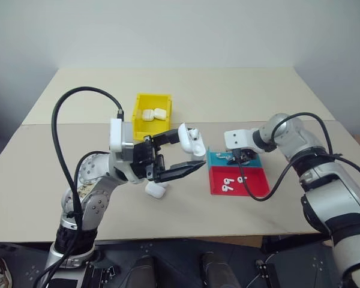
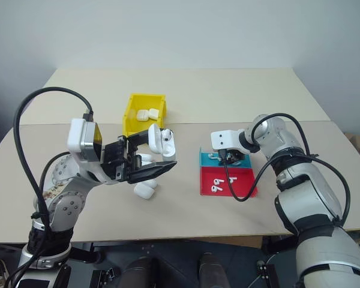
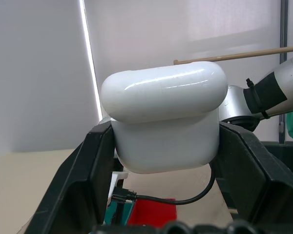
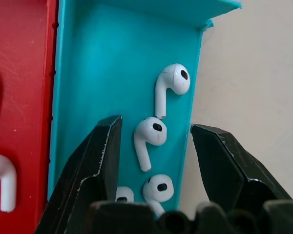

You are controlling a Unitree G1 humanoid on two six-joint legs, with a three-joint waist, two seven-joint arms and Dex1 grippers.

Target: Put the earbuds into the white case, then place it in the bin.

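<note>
Between black fingers (image 3: 83, 185), glossy white case (image 3: 163, 122)

Standing against a plain pale wall (image 1: 180, 30): beige table (image 1: 228, 84). Showing a seam running across the tabletop.

My table (image 1: 240, 90) is beige. On it sit a yellow bin (image 1: 138, 117) toward the far middle, a teal tray (image 1: 215, 158) touching a red tray (image 1: 256, 183) to my right, and some white cases (image 1: 155, 190) lying near the middle.
</note>
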